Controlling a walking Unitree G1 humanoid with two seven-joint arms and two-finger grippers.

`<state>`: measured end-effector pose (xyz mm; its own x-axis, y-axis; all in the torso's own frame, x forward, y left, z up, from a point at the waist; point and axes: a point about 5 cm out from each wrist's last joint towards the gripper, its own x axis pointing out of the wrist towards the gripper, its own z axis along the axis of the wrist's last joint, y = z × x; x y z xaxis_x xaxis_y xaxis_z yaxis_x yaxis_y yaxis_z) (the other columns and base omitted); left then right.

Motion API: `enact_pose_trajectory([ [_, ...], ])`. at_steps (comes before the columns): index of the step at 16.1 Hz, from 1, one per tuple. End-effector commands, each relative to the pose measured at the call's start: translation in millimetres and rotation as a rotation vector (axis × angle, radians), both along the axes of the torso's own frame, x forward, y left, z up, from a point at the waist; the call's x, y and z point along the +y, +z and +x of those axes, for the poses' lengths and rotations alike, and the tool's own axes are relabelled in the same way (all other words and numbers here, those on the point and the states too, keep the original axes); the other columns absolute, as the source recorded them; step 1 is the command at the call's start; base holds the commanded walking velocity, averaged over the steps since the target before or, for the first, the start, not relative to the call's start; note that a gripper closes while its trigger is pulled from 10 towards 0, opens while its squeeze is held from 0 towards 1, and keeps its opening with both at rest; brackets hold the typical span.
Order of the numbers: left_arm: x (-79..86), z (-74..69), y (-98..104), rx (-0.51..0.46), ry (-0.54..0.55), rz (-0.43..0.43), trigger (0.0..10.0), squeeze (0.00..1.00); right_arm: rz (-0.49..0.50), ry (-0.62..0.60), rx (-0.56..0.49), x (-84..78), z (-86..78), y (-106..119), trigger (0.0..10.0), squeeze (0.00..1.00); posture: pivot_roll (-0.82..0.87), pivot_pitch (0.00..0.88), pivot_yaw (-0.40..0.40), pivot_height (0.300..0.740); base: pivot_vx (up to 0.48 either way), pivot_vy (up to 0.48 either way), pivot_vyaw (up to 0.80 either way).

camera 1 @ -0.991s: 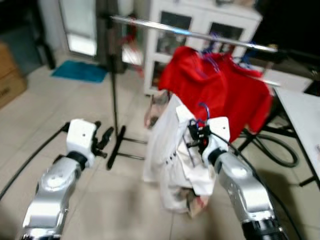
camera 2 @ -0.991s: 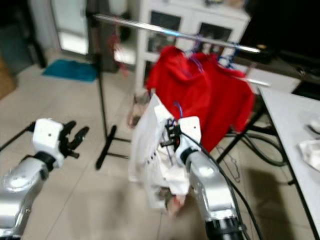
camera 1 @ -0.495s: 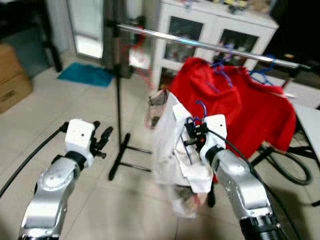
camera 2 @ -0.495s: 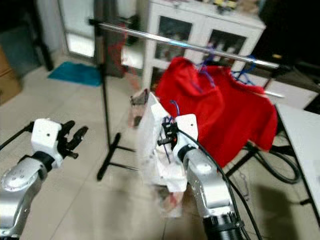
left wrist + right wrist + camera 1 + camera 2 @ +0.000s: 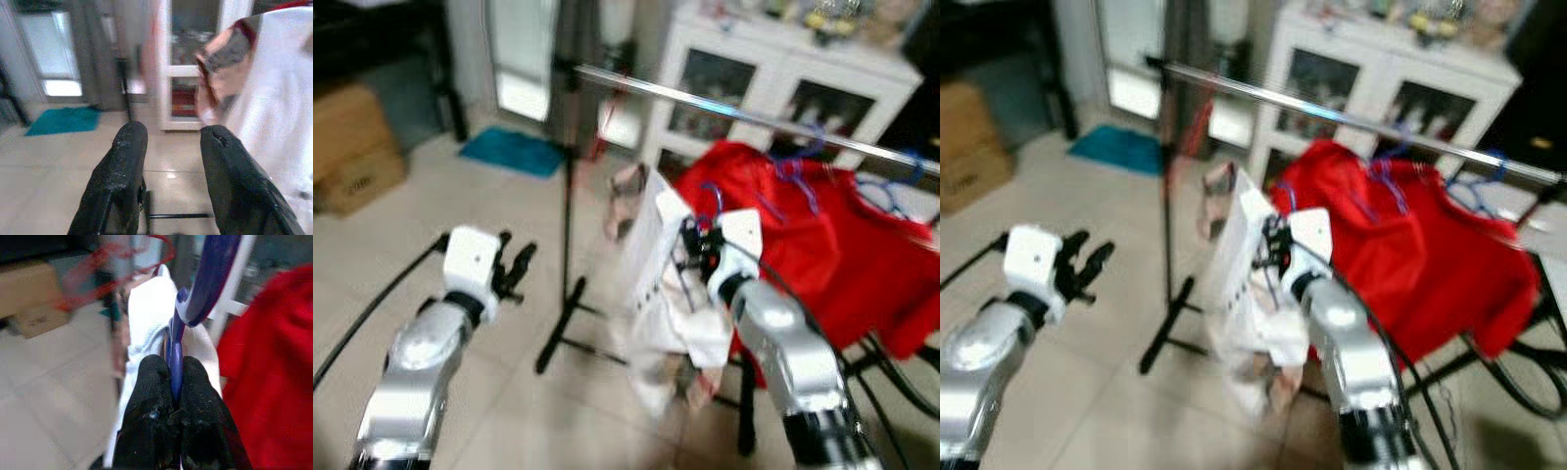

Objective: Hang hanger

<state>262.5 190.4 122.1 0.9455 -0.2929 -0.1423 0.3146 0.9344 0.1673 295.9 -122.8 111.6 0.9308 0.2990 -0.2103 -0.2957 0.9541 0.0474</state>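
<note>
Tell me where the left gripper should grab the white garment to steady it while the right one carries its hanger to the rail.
Probably the white garment's near shoulder edge, coming in from the robot's left. That edge faces the open left gripper, while the right gripper is shut on the blue hanger neck above. The hem hangs loose and would give little control.

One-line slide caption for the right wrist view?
Right pincer shut on blue hanger carrying a white garment, beside red clothes.

left claw [image 5: 171, 147] parted over tiled floor [image 5: 49, 171], white garment [image 5: 279, 112] beside it.
</note>
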Motion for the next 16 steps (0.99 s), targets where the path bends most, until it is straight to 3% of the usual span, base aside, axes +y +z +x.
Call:
enact_pose_trajectory([
  [1, 1.5, 0.5, 3, -0.009, -0.003, 0.017, 10.0, 0.00, -0.012, -0.024, -0.005, -5.9, 3.8, 5, 10.0, 0.00, 0.13, 0.000, -0.113, 0.740, 0.439, 0.000, 0.00],
  [7, -2.8, 4.1, 6, -0.018, -0.046, 0.012, 10.0, 0.00, -0.084, -0.095, 0.064, -17.5, 9.4, 0, 10.0, 0.00, 0.13, 0.000, -0.117, 0.740, 0.436, 0.000, 0.00],
  [11, -11.4, 6.1, 10, -0.015, -0.143, 0.000, 10.0, 0.00, -0.033, -0.197, 0.003, -21.8, 22.7, 23, 10.0, 0.00, 0.13, 0.000, -0.119, 0.740, 0.437, 0.000, 0.00],
  [13, -19.1, 6.6, 11, -0.003, -0.226, -0.003, 10.0, 0.00, -0.033, -0.272, -0.033, -28.9, 29.7, 36, 10.0, 0.00, 0.13, 0.000, -0.119, 0.740, 0.437, 0.000, 0.00],
  [14, -28.1, 4.4, 12, 0.009, -0.320, -0.009, 10.0, 0.00, -0.031, -0.323, -0.051, -34.8, 35.2, 44, 10.0, 0.00, 0.13, 0.000, -0.117, 0.740, 0.000, 0.000, 0.00],
  [16, -35.4, 3.1, 12, 0.018, -0.390, -0.002, 10.0, 0.00, -0.040, -0.353, -0.053, -39.2, 40.4, 50, 10.0, 0.00, 0.13, 0.000, -0.115, 0.740, 0.000, 0.000, 0.00],
])
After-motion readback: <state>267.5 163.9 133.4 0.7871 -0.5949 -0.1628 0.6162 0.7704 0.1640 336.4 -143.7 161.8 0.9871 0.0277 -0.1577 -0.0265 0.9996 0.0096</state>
